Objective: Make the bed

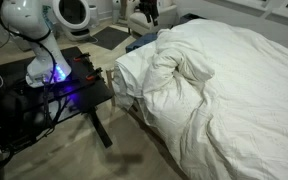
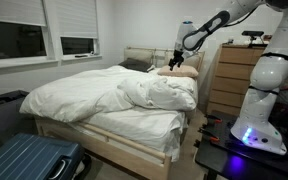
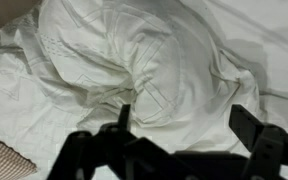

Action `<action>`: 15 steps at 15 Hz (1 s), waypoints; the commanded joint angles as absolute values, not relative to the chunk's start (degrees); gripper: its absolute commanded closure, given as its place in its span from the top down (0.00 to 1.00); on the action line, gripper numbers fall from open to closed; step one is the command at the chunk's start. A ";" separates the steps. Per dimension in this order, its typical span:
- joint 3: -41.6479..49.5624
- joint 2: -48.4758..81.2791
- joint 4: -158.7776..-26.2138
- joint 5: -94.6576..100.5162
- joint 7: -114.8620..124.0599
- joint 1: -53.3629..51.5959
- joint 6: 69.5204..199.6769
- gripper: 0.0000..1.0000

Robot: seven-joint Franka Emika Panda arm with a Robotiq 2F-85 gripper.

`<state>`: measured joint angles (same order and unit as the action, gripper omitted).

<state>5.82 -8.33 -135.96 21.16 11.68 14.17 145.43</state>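
No legible text, brand, number or sign in any view, duvet of the bed (image 1: 224,80) white with faint grey lines, blue-lit electronics (image 1: 56,72) on the black table (image 1: 84,95) too blurred to read, suitcase (image 2: 29,160) and dresser (image 2: 229,75) without readable marking.
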 commanded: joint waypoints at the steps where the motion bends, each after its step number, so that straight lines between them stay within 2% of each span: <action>1: 7.58 -4.11 -133.37 23.85 15.65 15.25 149.79 1.00; 10: 13.84 6.40 -128.60 21.96 14.96 14.91 157.67 1.00; 15: 13.62 12.89 -125.16 15.22 11.32 13.62 157.95 1.00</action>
<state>13.48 8.86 -128.29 18.88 13.52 14.82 157.36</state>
